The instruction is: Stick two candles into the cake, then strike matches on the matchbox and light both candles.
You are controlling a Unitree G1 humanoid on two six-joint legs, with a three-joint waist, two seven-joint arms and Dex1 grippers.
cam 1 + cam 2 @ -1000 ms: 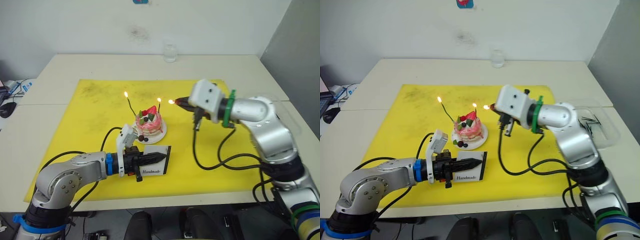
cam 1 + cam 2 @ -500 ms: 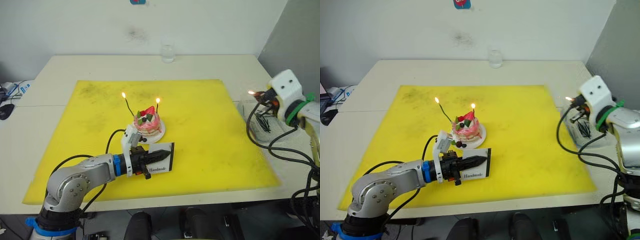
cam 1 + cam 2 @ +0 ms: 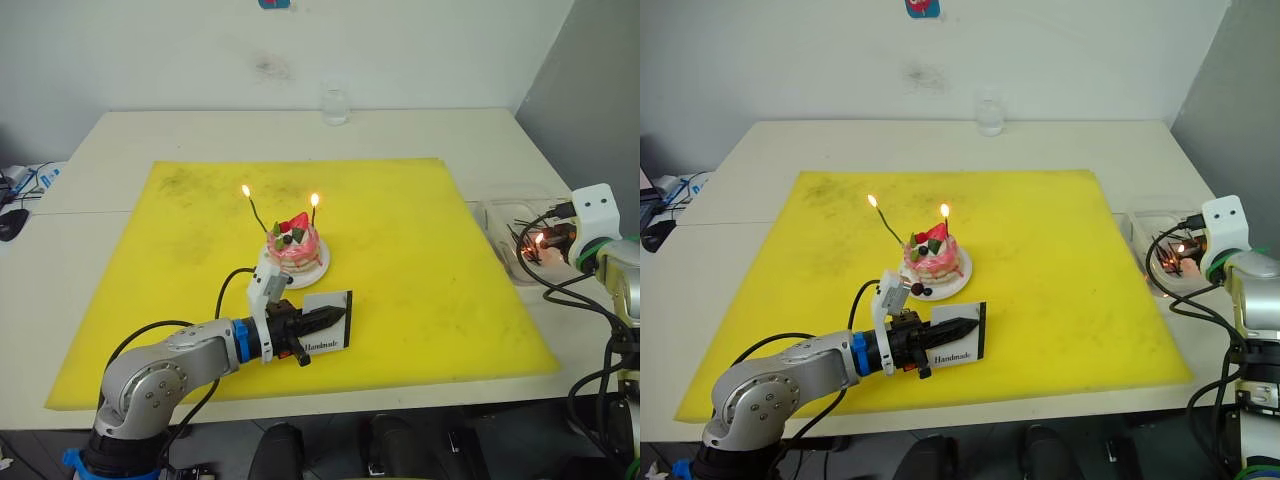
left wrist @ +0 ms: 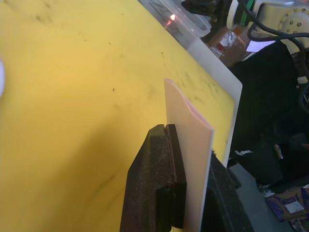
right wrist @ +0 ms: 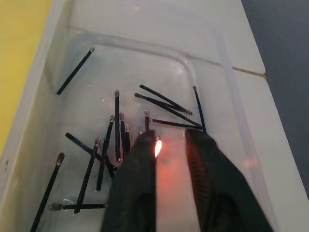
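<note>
The pink cake [image 3: 297,250] sits on its white plate mid-mat. Both candles stand in it, lit: the green one [image 3: 256,214] leaning left, the red one [image 3: 313,214] upright. My left gripper [image 3: 335,314] is shut on the white matchbox [image 3: 326,343], holding it on edge just in front of the cake; the box [image 4: 190,130] rises between its fingers. My right gripper [image 3: 541,246] is low in a clear tray [image 3: 495,211] at the right. Its fingers [image 5: 137,183] stand apart, with a burning match flame [image 5: 158,147] between them. Several loose dark matches [image 5: 104,145] lie in the tray.
A yellow mat [image 3: 420,270] covers the middle of the pale table. A small clear glass [image 3: 335,103] stands at the table's far edge. Black cables hang from both wrists. Some clutter lies on the table's far left edge [image 3: 25,185].
My right arm swung from beside the cake out to the right and lowered the burning match into the tray. The left gripper kept the matchbox, tilting it more upright. The camera shifted.
</note>
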